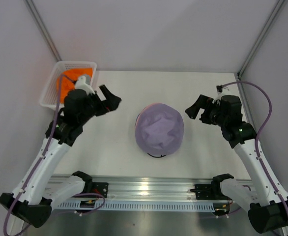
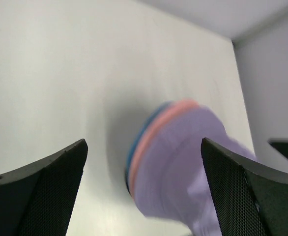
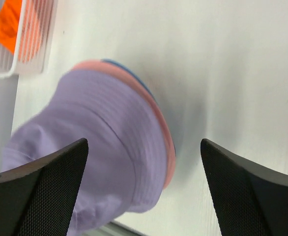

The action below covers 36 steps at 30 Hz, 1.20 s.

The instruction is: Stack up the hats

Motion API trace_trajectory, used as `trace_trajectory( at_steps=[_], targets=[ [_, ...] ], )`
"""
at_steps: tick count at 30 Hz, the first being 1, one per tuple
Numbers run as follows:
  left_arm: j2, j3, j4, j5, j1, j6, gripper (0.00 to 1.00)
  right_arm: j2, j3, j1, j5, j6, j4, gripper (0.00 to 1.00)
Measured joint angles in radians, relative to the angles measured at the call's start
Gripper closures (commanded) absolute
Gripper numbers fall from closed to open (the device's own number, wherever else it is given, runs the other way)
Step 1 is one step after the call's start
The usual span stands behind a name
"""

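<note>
upper left of overhead view: soft orange fabric hat (image 1: 71, 75) in white mesh basket (image 1: 47, 96), just behind left gripper (image 1: 112, 100), jaws spread, empty; right gripper (image 1: 193, 109) likewise, beyond central lavender fabric hat (image 1: 159, 129).

A robotics lab test cell. A plain white bench (image 1: 114, 152) sits boxed in by blank white panels (image 1: 149, 34) on grey metal struts (image 1: 42, 30), with two cabled robot arms (image 1: 49, 158) bolted to an aluminium rail (image 1: 149, 189) along its near edge.
</note>
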Motion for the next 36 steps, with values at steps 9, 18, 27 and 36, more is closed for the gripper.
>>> trace_trajectory(
  at_steps=[9,18,27,36],
  targets=[
    [0.375,0.336,-0.019,-0.134,0.441,0.117,0.00,0.076,0.076,-0.028,0.086,-0.013,-0.002,0.00],
    [0.996,0.759,-0.026,-0.121,0.678,0.168,0.04,0.182,0.077,-0.069,0.088,-0.013,0.112,0.00],
    [1.250,1.042,-0.012,-0.216,0.742,0.229,0.07,0.253,0.070,-0.094,0.097,-0.002,0.186,0.01],
    [1.325,1.007,-0.012,-0.232,0.803,0.263,0.19,0.352,0.070,-0.118,0.092,0.009,0.216,0.00]
  ],
)
